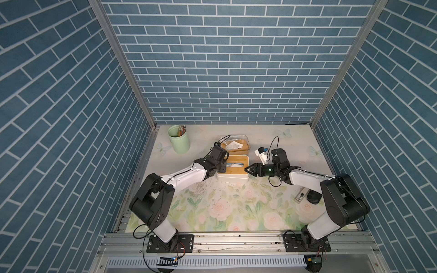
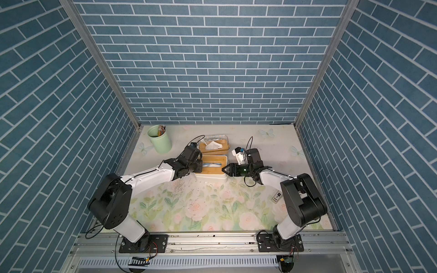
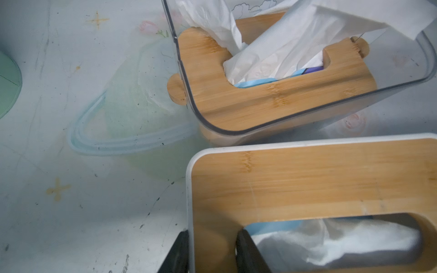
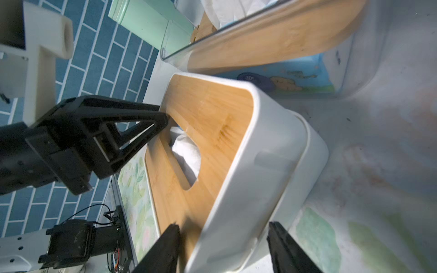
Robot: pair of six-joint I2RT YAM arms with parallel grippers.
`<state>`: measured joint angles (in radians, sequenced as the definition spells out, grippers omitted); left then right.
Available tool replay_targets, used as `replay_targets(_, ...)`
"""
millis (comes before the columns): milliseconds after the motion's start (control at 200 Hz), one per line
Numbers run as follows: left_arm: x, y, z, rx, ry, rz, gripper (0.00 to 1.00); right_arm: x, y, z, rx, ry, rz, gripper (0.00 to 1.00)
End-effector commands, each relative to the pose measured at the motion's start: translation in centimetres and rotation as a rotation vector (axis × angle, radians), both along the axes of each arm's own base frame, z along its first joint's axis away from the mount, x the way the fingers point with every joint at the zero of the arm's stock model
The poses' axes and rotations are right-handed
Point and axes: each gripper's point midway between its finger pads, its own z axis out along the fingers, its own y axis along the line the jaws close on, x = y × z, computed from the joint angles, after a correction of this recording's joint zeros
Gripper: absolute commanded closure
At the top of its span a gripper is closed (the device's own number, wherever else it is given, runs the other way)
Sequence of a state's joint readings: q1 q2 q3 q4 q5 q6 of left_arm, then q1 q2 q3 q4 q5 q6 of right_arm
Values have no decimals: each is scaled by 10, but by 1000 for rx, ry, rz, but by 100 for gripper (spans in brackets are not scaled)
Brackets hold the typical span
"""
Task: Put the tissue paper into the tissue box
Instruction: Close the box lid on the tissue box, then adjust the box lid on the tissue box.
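The tissue box (image 1: 236, 176) is white with a bamboo lid (image 3: 307, 179) and stands mid-table between both arms. White tissue paper (image 3: 331, 241) lies inside it and shows through the lid's slot, also in the right wrist view (image 4: 186, 151). My left gripper (image 3: 212, 234) is shut on the box's left end, one finger outside the white wall and one in the slot. My right gripper (image 4: 224, 225) is open and straddles the box's right end (image 4: 260, 153). One finger hovers over the lid and the other is outside the base, with gaps on both sides.
Right behind the box sits a clear container (image 1: 236, 144) with a bamboo lid, with tissue (image 3: 283, 47) sticking up out of it. A green cup (image 1: 179, 139) of pencils stands at the back left. A small grey device (image 1: 300, 196) lies by the right arm.
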<state>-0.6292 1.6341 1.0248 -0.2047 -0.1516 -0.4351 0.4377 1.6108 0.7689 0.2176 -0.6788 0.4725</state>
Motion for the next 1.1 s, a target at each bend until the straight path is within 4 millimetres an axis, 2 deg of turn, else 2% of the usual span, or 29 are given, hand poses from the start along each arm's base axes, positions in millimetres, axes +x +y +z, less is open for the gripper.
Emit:
replay_targets(0, -31, 12, -33, 93, 151, -41, 84, -8, -32, -68, -209, 148, -112, 43)
replay_targets(165, -31, -2, -17, 17, 143, -80, 84, -24, -56, -111, -342, 211, -158, 47)
replay_targets(310, -30, -9, -7, -14, 133, -100, 84, -34, -71, -134, -431, 236, -167, 51)
replay_targets(460, -29, -13, 3, -78, 131, -113, 84, -40, -74, -148, -449, 263, -148, 54)
replay_targets(580, -27, -22, 17, -140, 114, -132, 84, -35, -52, -129, -303, 262, -106, 55)
replay_targets(735, -24, -17, 18, -147, 115, -120, 83, -19, -29, -77, -136, 189, -59, 53)
replay_targets(815, -23, -10, 18, -132, 109, -103, 81, -4, -27, -53, -157, 114, -54, 46)
replay_targets(905, -23, -5, 16, -105, 104, -89, 75, 9, -33, -35, -243, 47, -72, 37)
replay_targets(1095, -21, 3, 18, -88, 75, -61, 54, 20, -35, -23, -353, -4, -86, 26)
